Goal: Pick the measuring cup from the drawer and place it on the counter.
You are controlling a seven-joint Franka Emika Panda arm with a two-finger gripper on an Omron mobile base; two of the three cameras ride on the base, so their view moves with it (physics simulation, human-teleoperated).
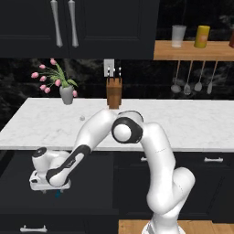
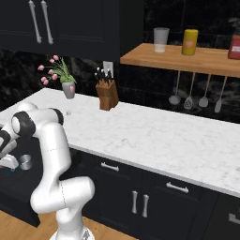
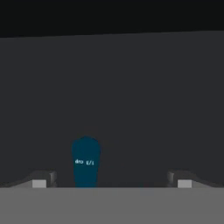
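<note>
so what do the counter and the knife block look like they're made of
The counter looks like polished white marble, going by its faint grey veins, though it could be an imitation. The knife block looks like brown wood with a matte finish.

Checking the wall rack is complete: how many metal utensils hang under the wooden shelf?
4 hanging metal utensils, in a row under the wooden wall shelf: first, second, third, fourth. None looks hidden.

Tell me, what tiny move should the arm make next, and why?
Probably shift the open end effector slightly to the right in the left base view, to centre the handle before closing. Its fingers stand wide apart low in the drawer, and the measuring cup's teal handle sits between them, nearer one finger, so nothing is gripped yet.
</note>
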